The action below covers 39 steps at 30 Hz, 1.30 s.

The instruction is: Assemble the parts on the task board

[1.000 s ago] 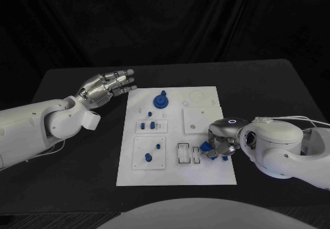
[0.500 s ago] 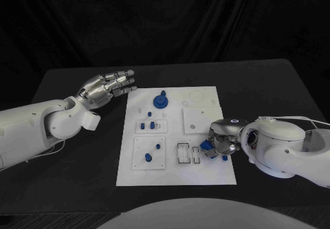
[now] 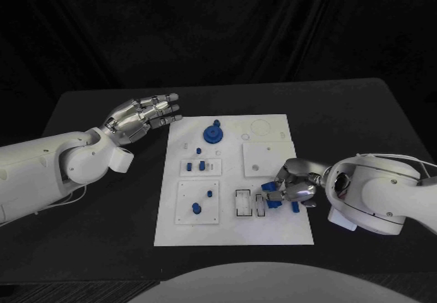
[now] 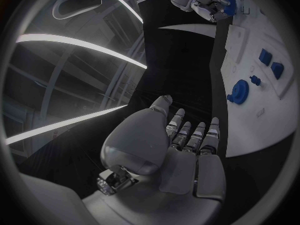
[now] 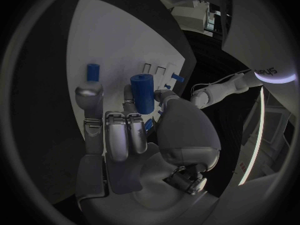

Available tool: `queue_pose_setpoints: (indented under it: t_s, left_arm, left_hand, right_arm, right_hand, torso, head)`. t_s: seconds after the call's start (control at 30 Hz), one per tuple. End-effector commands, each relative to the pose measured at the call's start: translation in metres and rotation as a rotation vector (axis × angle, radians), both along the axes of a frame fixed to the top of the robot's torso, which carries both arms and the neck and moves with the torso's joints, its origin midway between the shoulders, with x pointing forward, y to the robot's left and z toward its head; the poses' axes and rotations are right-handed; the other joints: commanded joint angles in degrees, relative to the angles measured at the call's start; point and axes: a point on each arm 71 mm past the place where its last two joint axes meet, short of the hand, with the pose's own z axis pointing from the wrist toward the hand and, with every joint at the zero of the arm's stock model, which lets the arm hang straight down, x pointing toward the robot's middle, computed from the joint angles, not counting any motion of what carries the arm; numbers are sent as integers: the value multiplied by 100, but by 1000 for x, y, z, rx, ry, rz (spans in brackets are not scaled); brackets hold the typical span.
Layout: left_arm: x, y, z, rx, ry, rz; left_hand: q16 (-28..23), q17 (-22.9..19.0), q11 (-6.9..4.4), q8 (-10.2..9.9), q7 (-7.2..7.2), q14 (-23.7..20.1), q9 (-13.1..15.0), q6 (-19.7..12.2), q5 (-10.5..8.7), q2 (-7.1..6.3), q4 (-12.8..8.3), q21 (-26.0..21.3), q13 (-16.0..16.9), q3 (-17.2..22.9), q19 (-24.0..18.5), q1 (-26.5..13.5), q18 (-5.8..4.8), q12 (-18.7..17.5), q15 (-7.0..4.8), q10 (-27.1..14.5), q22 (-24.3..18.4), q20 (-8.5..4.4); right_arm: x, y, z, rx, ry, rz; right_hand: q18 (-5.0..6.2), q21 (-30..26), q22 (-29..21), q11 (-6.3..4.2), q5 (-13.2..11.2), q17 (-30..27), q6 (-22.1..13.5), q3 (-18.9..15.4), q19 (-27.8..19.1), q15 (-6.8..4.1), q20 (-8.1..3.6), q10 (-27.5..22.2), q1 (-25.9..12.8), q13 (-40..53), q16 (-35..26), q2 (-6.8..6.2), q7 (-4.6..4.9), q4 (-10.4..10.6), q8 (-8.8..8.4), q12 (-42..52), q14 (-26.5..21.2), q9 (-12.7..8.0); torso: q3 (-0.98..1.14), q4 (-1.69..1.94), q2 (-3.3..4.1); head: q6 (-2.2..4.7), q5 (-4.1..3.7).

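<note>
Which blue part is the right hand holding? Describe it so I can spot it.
Find the white task board, then its right edge, where the right hand sits. The part is a plain blue cylinder held roughly level in its fingers, thicker than the small blue peg nearby.

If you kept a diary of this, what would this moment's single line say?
right hand: holds blue cylinder part over task board near edge | left hand: open, off board | blue gear: on board
</note>
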Motion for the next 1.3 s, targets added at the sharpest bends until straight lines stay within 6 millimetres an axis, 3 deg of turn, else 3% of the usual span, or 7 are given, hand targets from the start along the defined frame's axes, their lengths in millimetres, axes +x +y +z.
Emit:
queue_pose_setpoints:
  t_s: [0.03,0.23,0.6,0.77,0.9,1.17,1.3]
  left_arm:
    - [0,-3,1,-17,2,-14]
    - [0,-4,0,-16,4,-17]
    - [0,-5,0,-14,8,-22]
    - [0,-6,0,-14,9,-26]
    - [0,-6,0,-14,10,-28]
    - [0,-7,-1,-13,13,-32]
    - [0,-7,-1,-13,15,-33]
  left_hand:
    - [28,6,54,34,55,34,1,18,33,3,-5,23,8,42,39,-47,-70,32,33,4,2,-13]
    - [34,7,55,35,56,39,1,22,33,1,-7,24,9,47,42,-50,-72,37,39,7,3,-13]
    - [41,9,57,36,58,45,1,22,33,-1,-10,26,9,52,46,-54,-74,36,45,7,5,-13]
    - [45,9,59,35,59,48,1,18,33,-3,-11,25,8,56,45,-57,-76,36,50,6,1,-13]
    - [54,11,60,35,60,55,0,17,34,-3,-13,26,9,59,47,-59,-78,37,54,7,2,-13]
    - [77,16,64,36,64,76,0,16,34,-7,-18,28,7,72,50,-67,-84,34,67,5,0,-13]
    - [87,18,65,35,65,85,0,13,34,-8,-19,27,8,76,49,-70,-86,36,71,5,-4,-13]
  right_arm:
    - [-3,4,-1,147,133,-99]
    - [-1,13,-5,166,204,-97]
    - [10,24,-11,70,150,-22]
    - [11,29,-14,56,147,-8]
    - [12,31,-16,46,153,3]
    - [9,36,-18,25,178,36]
    - [8,37,-19,16,190,53]
  right_hand:
    - [8,-17,547,-10,-182,1490,-7,1632,40,3,28,649,-117,1508,34,33,-27,-1666,35,15,568,6]
    - [24,-113,517,12,-661,1437,-159,1562,-8,22,46,649,-337,1508,10,106,-6,-1627,63,15,558,4]
    - [55,-304,468,34,-1120,1406,-283,1479,-79,44,71,649,-499,1508,-4,163,16,-1560,121,15,551,-22]
    - [60,-304,462,38,-1754,1396,-333,1363,-95,50,83,649,-619,1508,-8,208,17,-1440,186,15,549,-59]
    - [62,-315,458,41,-1926,1389,-358,1322,-100,52,85,649,-632,1508,-11,216,21,-1411,206,15,547,-78]
    - [70,-367,440,66,-2627,1360,-429,1100,-118,73,103,649,-802,1508,-24,222,47,-1185,246,15,541,-175]
    - [73,-383,434,72,-2745,1351,-438,972,-122,78,109,649,-932,1508,-28,200,54,-1072,258,15,539,-207]
  torso:
    - [-1,1,-2]
    - [-4,-1,-1]
    - [0,0,0]
    - [-2,0,0]
    - [-1,-1,1]
    - [-1,1,1]
    - [-1,-1,1]
  head:
    - [-1,-7]
    - [-1,2]
    - [-1,2]
    - [-1,12]
    - [-1,15]
    - [-1,30]
    - [-1,35]
